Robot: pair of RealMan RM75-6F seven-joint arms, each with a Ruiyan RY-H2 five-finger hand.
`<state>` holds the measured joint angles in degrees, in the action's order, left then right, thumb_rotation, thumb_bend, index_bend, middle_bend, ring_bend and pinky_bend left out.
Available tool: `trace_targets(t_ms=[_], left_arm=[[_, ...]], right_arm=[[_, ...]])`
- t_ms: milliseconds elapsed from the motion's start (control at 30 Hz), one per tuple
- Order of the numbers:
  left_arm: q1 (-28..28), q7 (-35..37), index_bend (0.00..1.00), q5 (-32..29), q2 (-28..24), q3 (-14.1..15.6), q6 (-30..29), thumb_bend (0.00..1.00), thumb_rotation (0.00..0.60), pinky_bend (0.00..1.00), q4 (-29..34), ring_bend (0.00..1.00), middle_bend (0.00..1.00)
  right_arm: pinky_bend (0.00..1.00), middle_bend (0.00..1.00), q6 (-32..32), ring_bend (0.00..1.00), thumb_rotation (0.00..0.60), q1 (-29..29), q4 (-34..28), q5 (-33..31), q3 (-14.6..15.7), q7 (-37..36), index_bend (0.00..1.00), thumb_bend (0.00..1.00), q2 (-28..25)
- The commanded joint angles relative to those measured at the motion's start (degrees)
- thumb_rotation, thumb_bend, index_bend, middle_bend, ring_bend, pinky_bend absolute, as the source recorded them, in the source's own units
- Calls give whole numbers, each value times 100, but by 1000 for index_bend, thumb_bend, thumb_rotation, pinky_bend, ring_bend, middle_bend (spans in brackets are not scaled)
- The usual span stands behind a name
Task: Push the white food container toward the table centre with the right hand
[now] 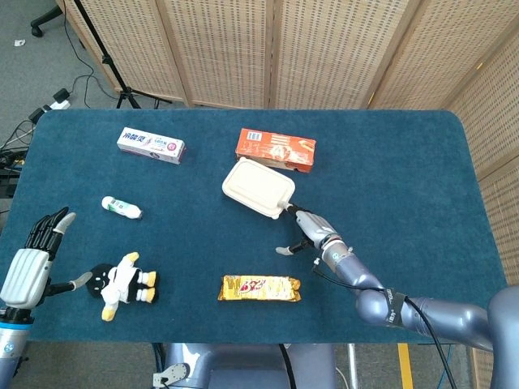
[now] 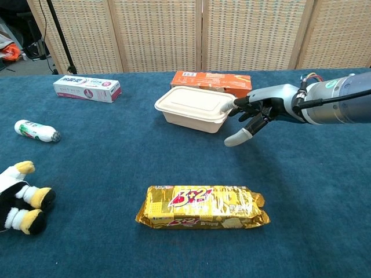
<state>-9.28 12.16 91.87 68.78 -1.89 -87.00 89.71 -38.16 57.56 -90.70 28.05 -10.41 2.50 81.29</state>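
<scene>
woven screens (image 1: 268, 49) behind | grey floor (image 1: 32, 73) | blue table (image 1: 389, 162)

A blue-covered desk (image 1: 389, 162) is carrying a white food container (image 1: 259, 188) (just in front of an orange box (image 1: 276, 149)), a toothpaste box (image 1: 151, 145), a small white bottle (image 1: 121, 207), a plush penguin (image 1: 122, 284) and a yellow biscuit packet (image 1: 259, 288).

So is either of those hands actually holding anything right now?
No. The right hand only touches the white box at its near right corner with a fingertip, pushing it. The left hand is open and holds nothing.
</scene>
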Motion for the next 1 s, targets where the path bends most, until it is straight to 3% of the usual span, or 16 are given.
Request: trace_targets(t_ms=[33,333,600,800,1000], left_arm=[[0,-4,0,5,3,3,-2,101,600,28,1,0,0],[7,-71,0,49,27,27,-23,101,600,28,15,0,0],[-6,-146,0,41,58,35,14,101,600,28,5,0,0],[-12,-209,0,10,83,32,43,101,600,28,1,0,0],[-7,-284,0,-24,120,23,49,101,600,28,-10,0,0]], right_arm=[[42,0,-67,0,600,-25,-26,-33,27,20,21,256,-61],[42,0,-254,0,600,-254,-174,0,97,-10,21,247,-441],[42,0,-317,0,600,-739,-359,459,80,-367,21,247,-948],[42,0,-427,0,600,-1275,-582,1229,40,-818,21,246,-1405],[42,0,-733,0,600,-2169,-771,2554,64,-1799,21,250,-1926]])
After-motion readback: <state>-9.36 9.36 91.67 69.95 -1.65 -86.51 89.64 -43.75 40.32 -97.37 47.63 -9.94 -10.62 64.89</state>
